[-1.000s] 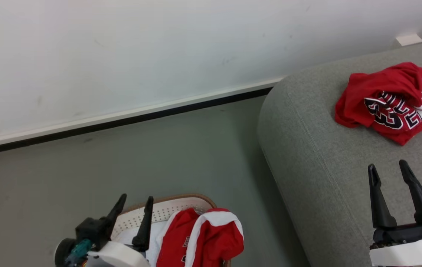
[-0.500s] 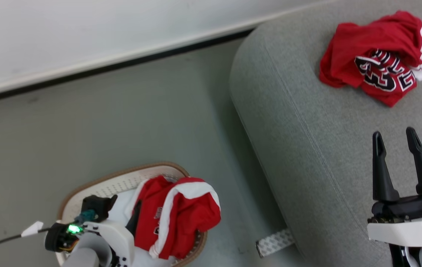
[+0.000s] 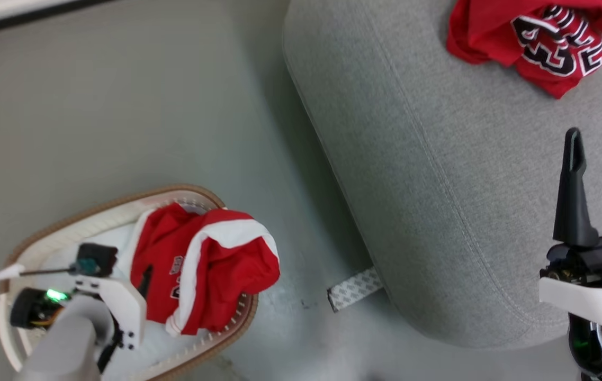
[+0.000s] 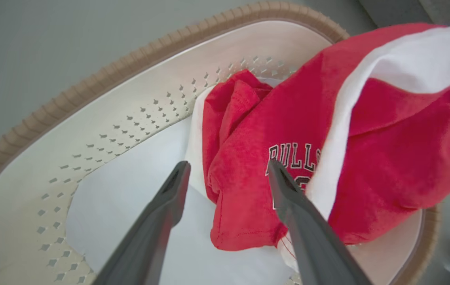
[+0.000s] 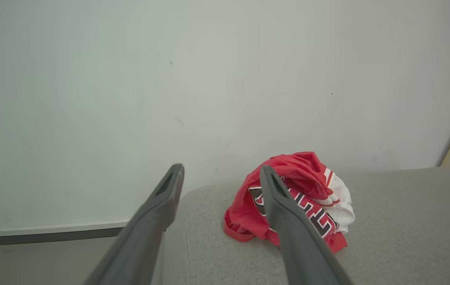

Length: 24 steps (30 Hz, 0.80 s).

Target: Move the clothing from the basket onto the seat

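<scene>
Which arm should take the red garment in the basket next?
Left. The left gripper is open directly over the red garment inside the basket. The right gripper is open above the sofa, well away from the basket.

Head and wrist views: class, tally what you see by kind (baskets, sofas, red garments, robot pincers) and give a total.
Basket: 1
Sofa: 1
Red garments: 2, the basket garment and the sofa garment
Pincers: 2, the left pincer and the right pincer, both open
Total: 6
</scene>
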Motion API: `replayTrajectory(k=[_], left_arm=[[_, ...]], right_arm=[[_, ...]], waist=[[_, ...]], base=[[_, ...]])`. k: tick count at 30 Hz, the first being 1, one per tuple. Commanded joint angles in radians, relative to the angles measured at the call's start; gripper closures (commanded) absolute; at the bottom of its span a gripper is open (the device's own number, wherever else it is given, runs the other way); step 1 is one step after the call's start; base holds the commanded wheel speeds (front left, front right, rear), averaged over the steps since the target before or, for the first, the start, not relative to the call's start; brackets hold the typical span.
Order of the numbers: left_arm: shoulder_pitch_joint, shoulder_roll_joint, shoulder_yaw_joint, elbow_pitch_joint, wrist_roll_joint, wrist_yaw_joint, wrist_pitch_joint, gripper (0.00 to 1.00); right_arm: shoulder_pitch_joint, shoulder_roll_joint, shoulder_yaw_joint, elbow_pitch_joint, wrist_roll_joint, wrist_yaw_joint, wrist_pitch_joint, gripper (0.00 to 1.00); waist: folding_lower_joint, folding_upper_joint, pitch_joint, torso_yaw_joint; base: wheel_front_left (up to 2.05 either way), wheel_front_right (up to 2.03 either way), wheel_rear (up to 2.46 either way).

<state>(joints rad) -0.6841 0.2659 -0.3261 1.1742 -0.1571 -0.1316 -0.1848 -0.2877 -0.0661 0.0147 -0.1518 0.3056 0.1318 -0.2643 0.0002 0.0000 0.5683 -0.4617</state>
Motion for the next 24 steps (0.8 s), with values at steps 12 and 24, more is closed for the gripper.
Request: replayTrajectory(k=[12, 24], left_arm=[[-0.135, 0.074, -0.127, 0.059, -0.049, 0.002, 0.105, 0.0], [-0.17, 0.093, -0.225, 0.045, -0.155, 0.002, 0.147, 1.0]], right_arm=[[-0.085, 0.016, 0.04, -0.016, 0.058, -0.002, 0.0, 0.0], [-0.109, 0.017, 0.057, -0.012, 0.103, -0.002, 0.0, 0.0]], waist=[[-0.0002, 0.0, 0.199, -0.064], [-0.0002, 0.0, 0.245, -0.065]], base=[[0.0, 0.0, 0.0], [0.0, 0.0, 0.0]])
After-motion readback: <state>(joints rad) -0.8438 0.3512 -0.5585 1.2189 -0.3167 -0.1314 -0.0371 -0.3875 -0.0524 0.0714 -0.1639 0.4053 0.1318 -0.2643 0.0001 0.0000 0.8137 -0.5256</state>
